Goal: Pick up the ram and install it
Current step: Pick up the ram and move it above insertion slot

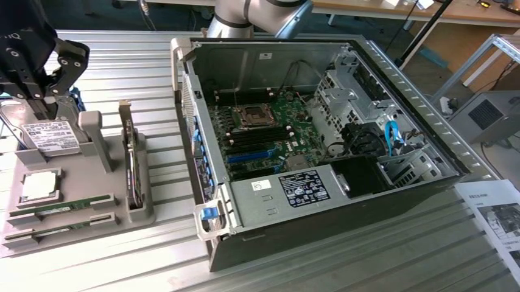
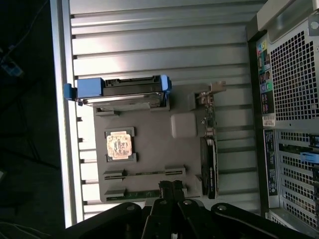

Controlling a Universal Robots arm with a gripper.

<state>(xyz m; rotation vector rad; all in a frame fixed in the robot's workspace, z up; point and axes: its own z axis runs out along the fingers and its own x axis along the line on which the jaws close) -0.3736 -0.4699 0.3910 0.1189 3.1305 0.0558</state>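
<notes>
Two ram sticks, thin green boards, lie in slots at the near end of the grey holder tray [image 1: 81, 240]: one ram stick [image 1: 63, 208] and a second [image 1: 58, 230] beside it. In the wrist view they are the ram stick [image 2: 144, 174] and the other ram stick [image 2: 134, 193]. My black gripper [image 1: 46, 104] hangs high above the tray, on the ram side of the hard drive, shut and holding nothing. In the wrist view the gripper [image 2: 169, 185] shows its fingertips pressed together in front of the ram stick nearest it.
The tray also carries a silver hard drive [image 1: 49, 135] with blue brackets, a CPU [image 1: 39, 184] and an upright expansion card [image 1: 130, 159]. An open computer case [image 1: 325, 140] stands at the exterior view's right, its motherboard [image 1: 268, 121] showing memory slots [image 1: 258, 137]. A paper sheet [image 1: 497, 216] lies beyond.
</notes>
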